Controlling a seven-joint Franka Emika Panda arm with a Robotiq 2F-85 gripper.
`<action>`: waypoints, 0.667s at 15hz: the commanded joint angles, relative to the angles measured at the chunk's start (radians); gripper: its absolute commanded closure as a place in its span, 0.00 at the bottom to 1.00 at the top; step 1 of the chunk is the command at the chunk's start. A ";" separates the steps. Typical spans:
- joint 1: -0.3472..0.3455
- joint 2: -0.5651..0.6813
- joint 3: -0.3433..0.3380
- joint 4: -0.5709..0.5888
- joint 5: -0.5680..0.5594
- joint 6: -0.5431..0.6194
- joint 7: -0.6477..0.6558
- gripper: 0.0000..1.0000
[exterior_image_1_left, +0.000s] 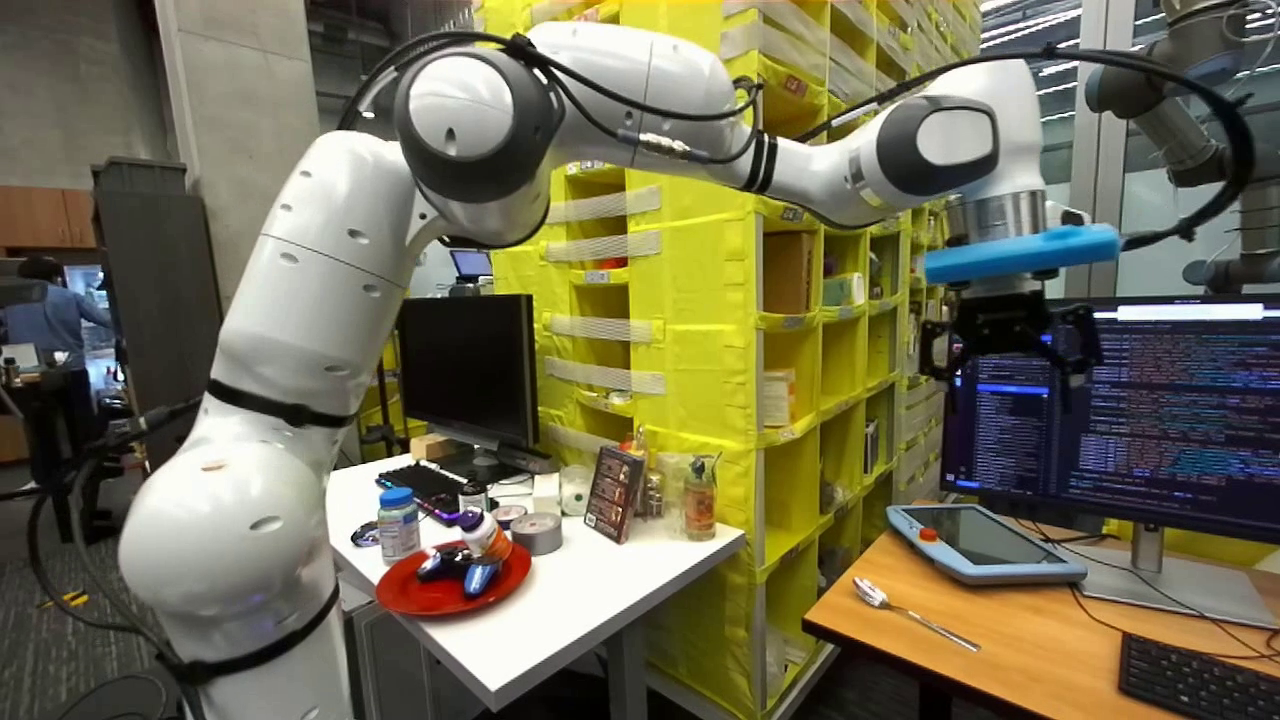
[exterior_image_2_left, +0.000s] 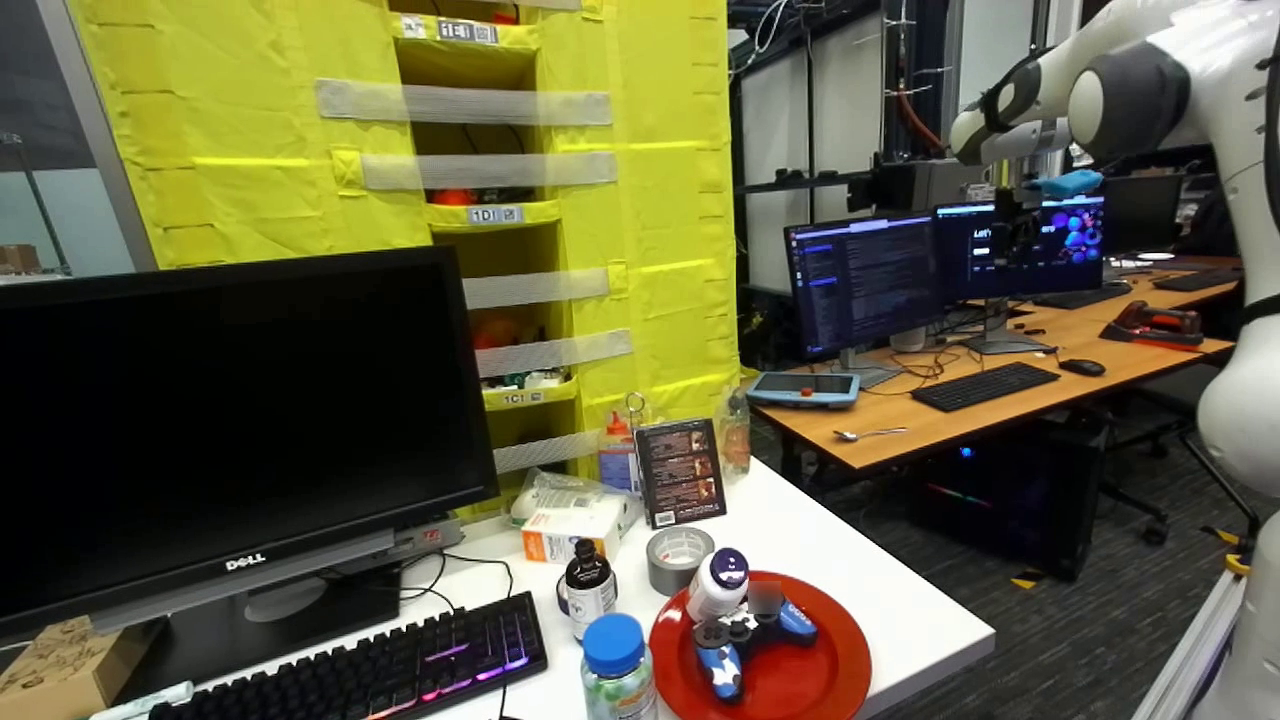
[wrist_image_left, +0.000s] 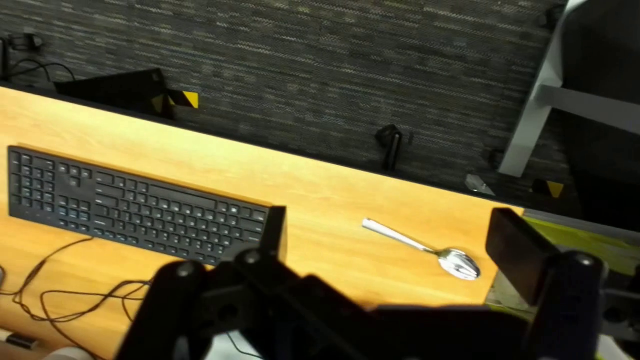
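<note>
My gripper (exterior_image_1_left: 1008, 385) is open and empty, high above the wooden desk (exterior_image_1_left: 1040, 640). It also shows small and dark in an exterior view (exterior_image_2_left: 1018, 235). In the wrist view its two fingers stand wide apart (wrist_image_left: 387, 225), with nothing between the pads. A silver spoon (wrist_image_left: 457, 263) lies on the desk below and appears between the fingers; the gripper does not touch it. The spoon shows in both exterior views (exterior_image_1_left: 872, 594) (exterior_image_2_left: 846, 436). A black keyboard (wrist_image_left: 135, 205) lies on the desk, partly behind the left finger in the wrist view.
A blue-framed tablet (exterior_image_1_left: 985, 545) and a lit monitor (exterior_image_1_left: 1150, 430) are on the desk. A white table (exterior_image_2_left: 900, 570) bears a red plate (exterior_image_2_left: 840, 650) with a game controller (exterior_image_2_left: 720, 665) and white bottle (exterior_image_2_left: 712, 590). A yellow shelf (exterior_image_1_left: 700, 380) stands between the tables.
</note>
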 joint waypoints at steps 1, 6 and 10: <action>-0.151 0.158 0.066 0.238 0.040 -0.016 -0.075 0.00; -0.254 0.328 0.110 0.500 0.080 -0.057 -0.245 0.00; -0.263 0.446 0.124 0.693 0.034 -0.064 -0.343 0.00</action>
